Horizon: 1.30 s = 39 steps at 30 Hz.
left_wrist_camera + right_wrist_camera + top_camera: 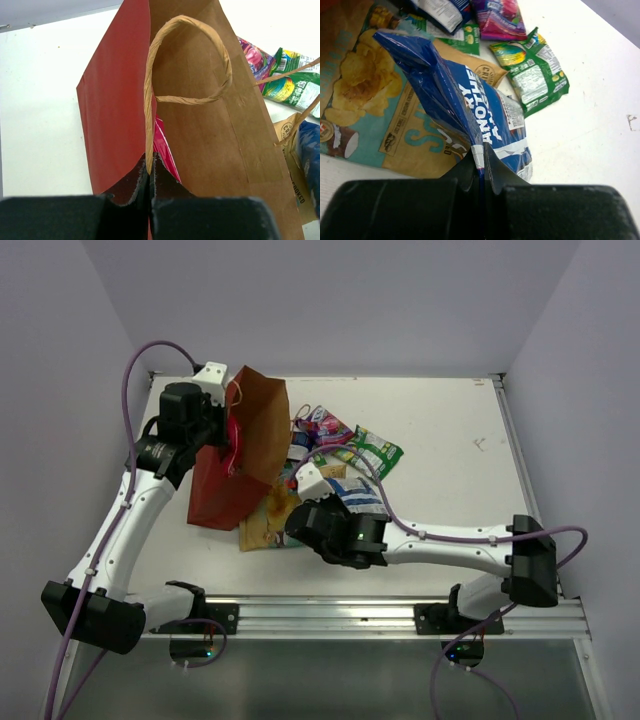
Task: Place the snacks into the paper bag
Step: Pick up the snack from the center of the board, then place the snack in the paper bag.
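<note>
Between right fingers (496, 176), the blue-white packet (465, 105) peaks, perhaps lifted.

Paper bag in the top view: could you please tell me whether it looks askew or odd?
Yes. The paper bag is not standing upright: it leans tilted, its rim pinched in the shut left hand. A pink-red packet shows in its mouth. No tear is visible.

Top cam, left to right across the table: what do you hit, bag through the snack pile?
paper bag → purple-pink packet → green packet. The tan-gold packet and the blue-white packet overlap these sideways, so they are left out.
</note>
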Each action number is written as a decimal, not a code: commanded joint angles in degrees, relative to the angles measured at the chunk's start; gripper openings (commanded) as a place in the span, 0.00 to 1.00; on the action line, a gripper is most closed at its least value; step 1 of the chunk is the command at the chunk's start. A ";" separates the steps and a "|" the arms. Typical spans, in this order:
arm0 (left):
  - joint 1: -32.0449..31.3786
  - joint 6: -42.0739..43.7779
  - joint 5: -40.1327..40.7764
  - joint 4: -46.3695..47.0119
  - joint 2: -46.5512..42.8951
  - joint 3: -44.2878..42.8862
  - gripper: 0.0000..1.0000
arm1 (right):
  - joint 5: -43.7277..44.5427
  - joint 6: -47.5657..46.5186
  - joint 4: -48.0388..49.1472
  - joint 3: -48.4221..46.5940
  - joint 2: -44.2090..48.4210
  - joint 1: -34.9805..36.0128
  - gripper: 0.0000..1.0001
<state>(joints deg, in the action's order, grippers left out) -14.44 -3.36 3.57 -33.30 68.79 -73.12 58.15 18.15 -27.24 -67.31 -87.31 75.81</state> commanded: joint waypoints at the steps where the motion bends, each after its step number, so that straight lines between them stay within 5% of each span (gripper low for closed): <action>1: -0.42 0.63 -2.52 3.07 -1.03 0.61 0.00 | -2.25 1.01 -1.31 0.07 6.96 -3.20 0.00; 8: -0.42 -0.33 -3.31 0.52 0.99 -2.37 0.00 | -7.70 -3.64 -3.78 -7.12 17.07 -9.01 0.00; 16: -0.42 -1.22 -6.47 -2.03 2.13 -4.83 0.00 | -8.32 -12.61 -3.61 -21.44 18.05 -9.80 0.00; 39: -0.42 -4.73 -7.00 -2.74 0.64 -5.80 0.00 | -20.27 -14.12 8.34 -48.79 2.33 -10.77 0.00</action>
<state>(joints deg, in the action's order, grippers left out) -14.44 -6.04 -2.46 -37.47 70.87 -76.40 39.62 3.84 -27.22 -112.81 -82.54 65.76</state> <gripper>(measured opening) 0.015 0.012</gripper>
